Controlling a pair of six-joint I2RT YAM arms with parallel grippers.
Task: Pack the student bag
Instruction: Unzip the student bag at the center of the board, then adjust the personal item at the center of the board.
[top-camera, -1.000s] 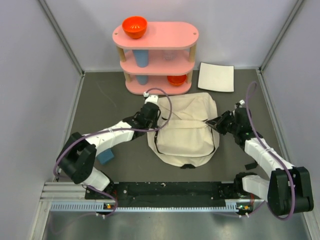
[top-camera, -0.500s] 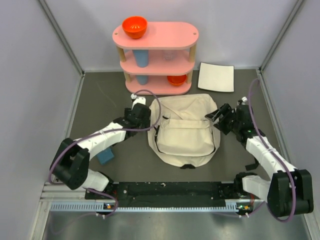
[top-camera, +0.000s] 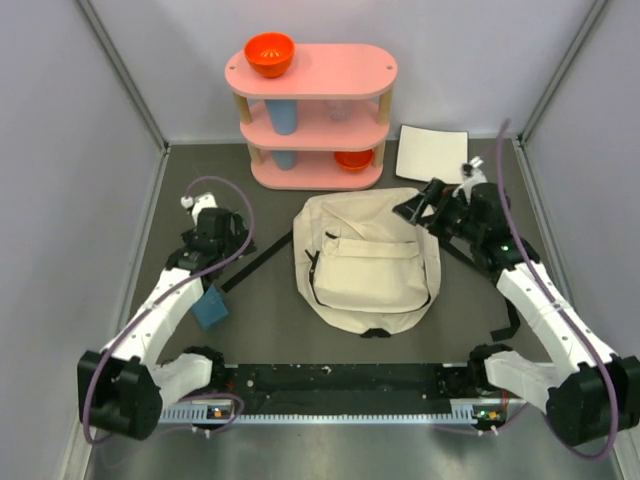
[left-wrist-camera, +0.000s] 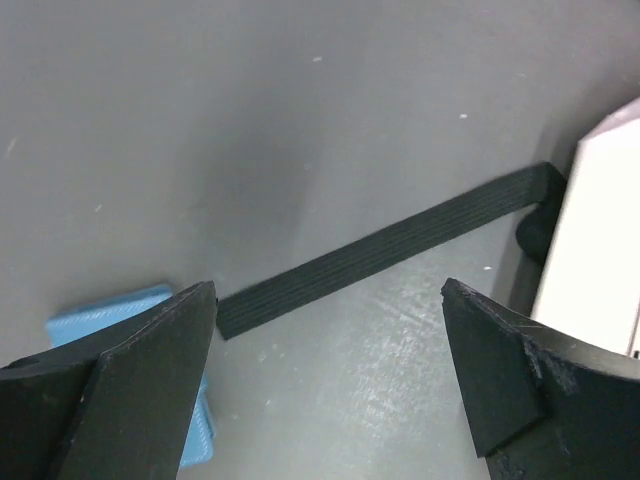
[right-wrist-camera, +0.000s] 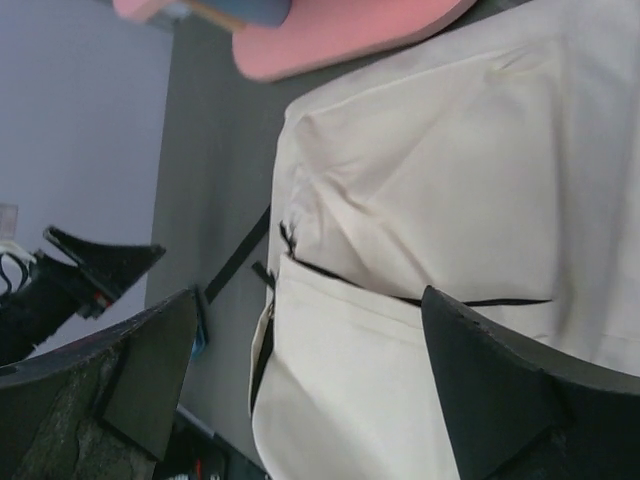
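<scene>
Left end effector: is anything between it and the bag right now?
Nothing bulky. The left end effector is open, left of the bag; only a flat black strap lies on the table between them. The blue block sits nearer the arm's base, off that line.

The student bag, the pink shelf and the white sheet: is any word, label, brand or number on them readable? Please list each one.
No readable text in any view.
The student bag: plain cream fabric, no label or brand visible.
The pink shelf: no writing.
The white sheet: blank from the top camera.
</scene>
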